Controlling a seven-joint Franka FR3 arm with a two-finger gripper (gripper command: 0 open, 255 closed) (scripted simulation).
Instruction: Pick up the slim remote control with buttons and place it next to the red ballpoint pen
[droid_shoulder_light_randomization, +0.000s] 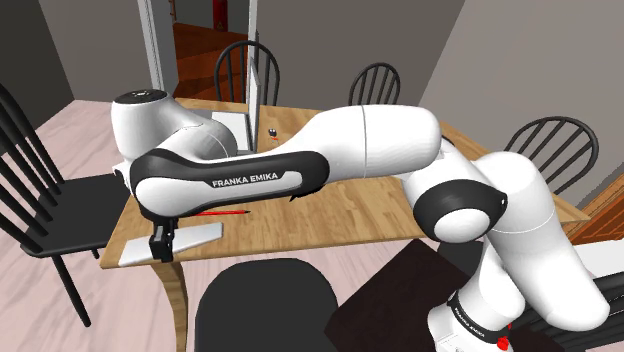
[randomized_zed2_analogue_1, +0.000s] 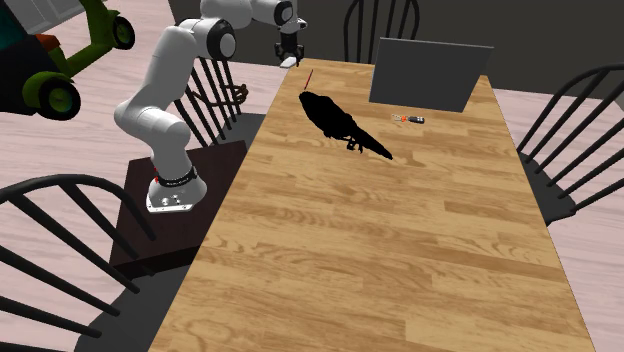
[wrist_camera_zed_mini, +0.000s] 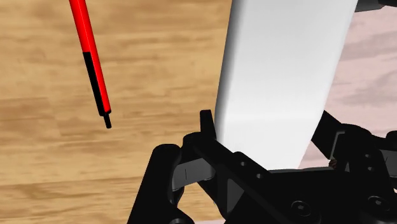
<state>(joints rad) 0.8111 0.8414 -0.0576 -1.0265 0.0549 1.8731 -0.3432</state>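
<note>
The remote (droid_shoulder_light_randomization: 196, 236) is drawn as a plain white slim slab with no buttons showing. My gripper (droid_shoulder_light_randomization: 160, 244) is shut on it near one end, low over the wooden table's (droid_shoulder_light_randomization: 340, 215) corner at the shoulder view's left. I cannot tell whether it touches the wood. In the wrist view the remote (wrist_camera_zed_mini: 280, 76) runs away from the gripper (wrist_camera_zed_mini: 267, 143), clasped between its black fingers. The red pen (wrist_camera_zed_mini: 91, 60) with a black tip lies on the wood beside the remote, a short gap apart. The pen (droid_shoulder_light_randomization: 223, 213) lies just behind the remote in the shoulder view.
A grey upright panel (randomized_zed2_analogue_1: 425, 75) stands on the table's far end, with a small red and black item (randomized_zed2_analogue_1: 408, 119) in front of it. Black chairs (droid_shoulder_light_randomization: 40, 200) ring the table. The table edge drops off right beside the remote.
</note>
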